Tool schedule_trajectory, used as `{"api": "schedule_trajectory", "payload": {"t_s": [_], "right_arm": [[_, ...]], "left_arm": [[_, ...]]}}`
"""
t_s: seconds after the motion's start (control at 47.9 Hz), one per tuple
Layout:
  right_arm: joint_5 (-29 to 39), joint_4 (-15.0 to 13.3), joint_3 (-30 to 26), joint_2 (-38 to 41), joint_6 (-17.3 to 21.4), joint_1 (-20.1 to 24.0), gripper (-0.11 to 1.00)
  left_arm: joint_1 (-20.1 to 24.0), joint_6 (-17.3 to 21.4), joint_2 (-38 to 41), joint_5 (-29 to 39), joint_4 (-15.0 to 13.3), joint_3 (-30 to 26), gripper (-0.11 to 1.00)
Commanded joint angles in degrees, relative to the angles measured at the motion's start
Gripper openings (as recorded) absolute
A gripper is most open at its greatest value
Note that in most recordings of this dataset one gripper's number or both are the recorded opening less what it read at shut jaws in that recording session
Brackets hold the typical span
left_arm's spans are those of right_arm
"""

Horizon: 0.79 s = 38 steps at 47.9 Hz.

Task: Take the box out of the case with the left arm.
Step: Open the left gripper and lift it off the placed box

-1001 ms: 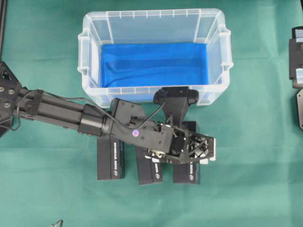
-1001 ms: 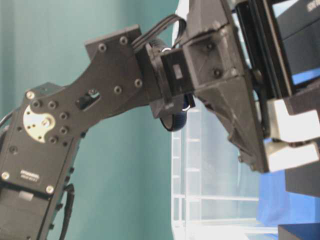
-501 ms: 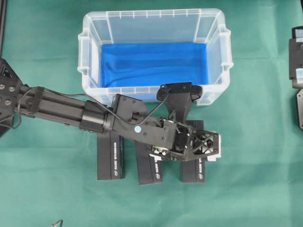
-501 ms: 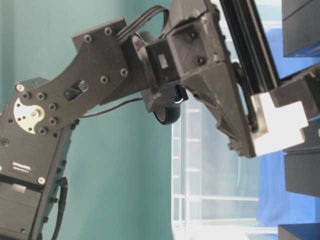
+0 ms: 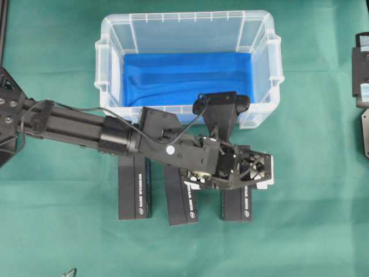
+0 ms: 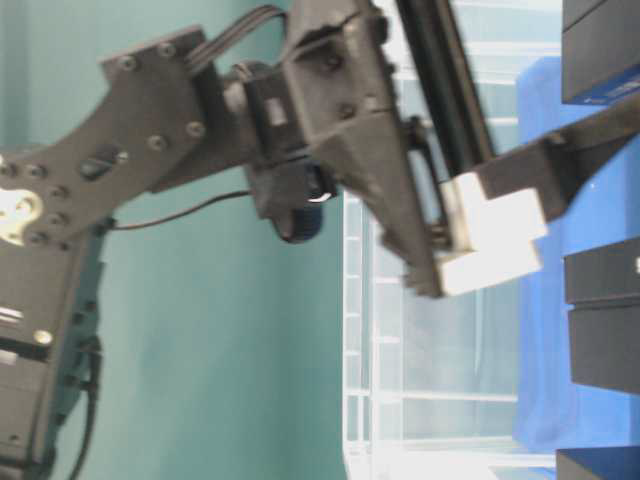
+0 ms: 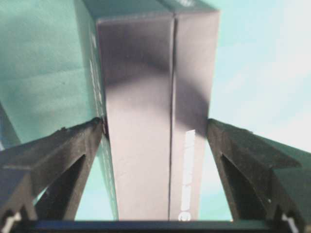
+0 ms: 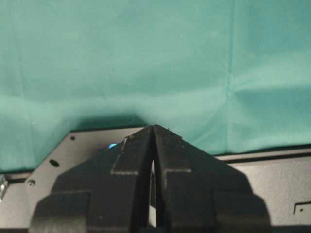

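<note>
Black jaws of the left gripper (image 7: 155, 141) stood spread around a box (image 7: 155, 121) (barely touching). It lay just outside the case (image 5: 115, 109), near its front wall. Right gripper (image 8: 153, 160) was pinched shut.

a green cloth (image 5: 63, 231) covered the table, creased in places. on it sat a clear plastic case (image 5: 104, 69) with a blue lining on its bottom. just in front of the case, three black boxes lay flat on the cloth in a row, long sides toward one another with narrow gaps between: the left box (image 5: 134, 193), the middle box (image 5: 180, 205) and the right box (image 5: 236, 205). at the far right edge, well apart from the case, dark equipment (image 5: 362, 86) rested on the cloth.
</note>
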Motion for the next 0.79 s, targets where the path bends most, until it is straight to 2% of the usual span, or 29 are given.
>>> {"api": "schedule_trajectory", "payload": {"t_s": [0.0, 0.313, 0.48, 0.605, 0.772], "right_arm": [[-0.18, -0.18, -0.62, 0.00, -0.09, -0.09, 0.00], [-0.18, -0.18, -0.70, 0.00, -0.09, -0.09, 0.00], [-0.26, -0.18, -0.70, 0.00, 0.00, -0.09, 0.00], [-0.26, -0.18, -0.70, 0.00, 0.00, -0.09, 0.00], [-0.18, -0.18, -0.70, 0.00, 0.00, -0.09, 0.00]], "left_arm": [[0.35, 0.09, -4.48, 2.46, 0.70, -2.81, 0.82], [1.23, 0.35, -6.68, 7.12, 0.88, -8.53, 0.82], [1.32, 2.55, -5.80, 7.82, 0.88, -13.10, 0.82], [1.58, 4.04, -4.66, 11.51, 0.79, -16.70, 0.81], [1.76, 4.92, -4.04, 16.88, 0.88, -18.54, 0.82]]}}
